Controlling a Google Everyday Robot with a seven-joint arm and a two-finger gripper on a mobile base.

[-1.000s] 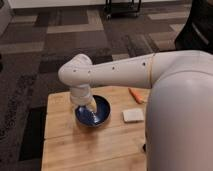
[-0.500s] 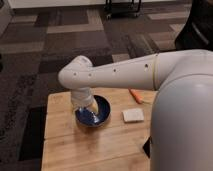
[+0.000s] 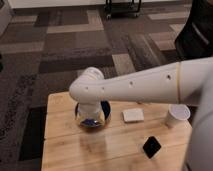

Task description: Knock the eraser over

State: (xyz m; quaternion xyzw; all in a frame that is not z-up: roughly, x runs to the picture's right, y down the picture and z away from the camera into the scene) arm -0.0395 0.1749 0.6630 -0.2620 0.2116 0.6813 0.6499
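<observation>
The eraser [image 3: 151, 146], a small black squarish block, stands on the wooden table [image 3: 65, 145] near its front right. My gripper [image 3: 91, 119] hangs from the white arm [image 3: 145, 87] at the table's left middle, pointing down over the blue bowl [image 3: 104, 108]. The gripper is well to the left of the eraser and farther back, and does not touch it. The arm's wrist hides most of the bowl.
A flat white pad [image 3: 133, 115] lies between the bowl and a white cup [image 3: 177, 115] at the right. The arm spans the back of the table from the right. Patterned carpet lies beyond, with a black cart base [image 3: 122, 7] at the far back.
The arm's bulk has drawn back from the right side of the view, uncovering the eraser and the white cup. The gripper stays over the blue bowl.
</observation>
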